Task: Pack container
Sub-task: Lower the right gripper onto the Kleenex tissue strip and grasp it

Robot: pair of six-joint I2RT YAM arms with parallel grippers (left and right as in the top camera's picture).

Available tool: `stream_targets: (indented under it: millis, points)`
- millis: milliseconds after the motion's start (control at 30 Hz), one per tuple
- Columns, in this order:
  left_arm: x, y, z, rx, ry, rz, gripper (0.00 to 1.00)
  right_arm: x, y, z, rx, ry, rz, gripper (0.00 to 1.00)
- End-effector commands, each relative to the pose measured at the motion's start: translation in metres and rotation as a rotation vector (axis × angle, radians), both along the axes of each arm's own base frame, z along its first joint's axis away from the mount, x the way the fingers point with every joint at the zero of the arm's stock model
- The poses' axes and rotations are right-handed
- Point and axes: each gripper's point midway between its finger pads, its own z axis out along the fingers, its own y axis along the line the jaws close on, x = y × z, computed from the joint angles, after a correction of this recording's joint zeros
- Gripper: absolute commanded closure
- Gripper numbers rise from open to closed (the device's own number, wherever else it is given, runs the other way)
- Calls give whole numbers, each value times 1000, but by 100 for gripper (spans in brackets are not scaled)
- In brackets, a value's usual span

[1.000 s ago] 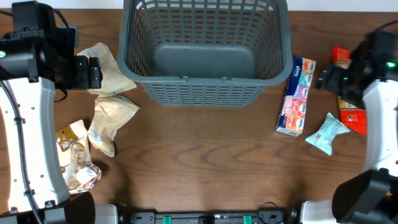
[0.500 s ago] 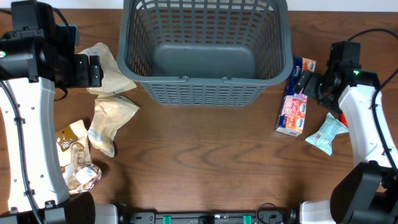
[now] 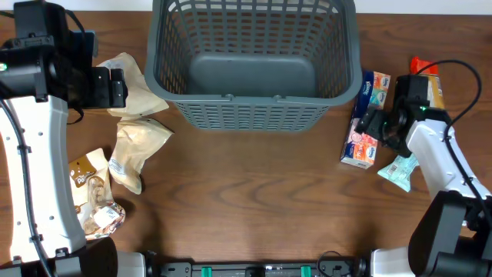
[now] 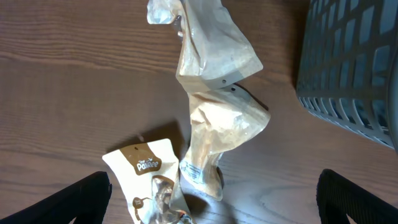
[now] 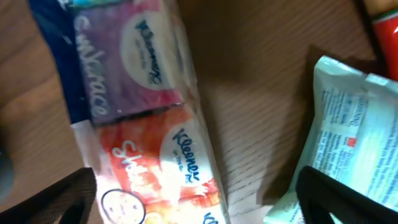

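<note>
The dark grey basket [image 3: 254, 65] stands at the back centre, nothing in it; its lattice wall shows in the left wrist view [image 4: 354, 68]. My right gripper [image 3: 380, 127] is open and low over the Kleenex tissue pack [image 3: 366, 119], which fills the right wrist view [image 5: 155, 124] between the fingers. A pale green packet [image 3: 401, 171] lies beside it [image 5: 354, 137]. My left gripper [image 3: 111, 88] is open and empty above the tan bags [image 3: 137, 142], seen below it in the left wrist view [image 4: 221, 106].
A white "Pairee" snack bag [image 3: 92, 192] lies front left [image 4: 146, 177]. A red and orange packet [image 3: 427, 77] lies at the far right, partly under the right arm.
My right arm has swung in from the far right edge and come down over the tissue pack. The left arm has not moved.
</note>
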Motion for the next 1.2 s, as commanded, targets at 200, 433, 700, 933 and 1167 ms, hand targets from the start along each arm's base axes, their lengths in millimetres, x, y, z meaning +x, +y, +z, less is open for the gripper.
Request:
stream_targets:
  millis: [200,433,700,933,1167]
  points:
    - [-1,-3,5,-12,-16,-19,6,-6,2,-38,-3,96,35,14]
    - [-1,-3,5,-13,-16,-19,6,-11,2,-65,7,167,44,20]
    - [-1,-3,5,-13,-16,-19,6,-8,2,-68,6,162,44,49]
    - [-1,-3,5,-13,-15,-19,6,-5,1,-68,4,152,43,36]
    - [-1,-3,5,-13,-15,-19,6,-3,1,-70,3,146,43,35]
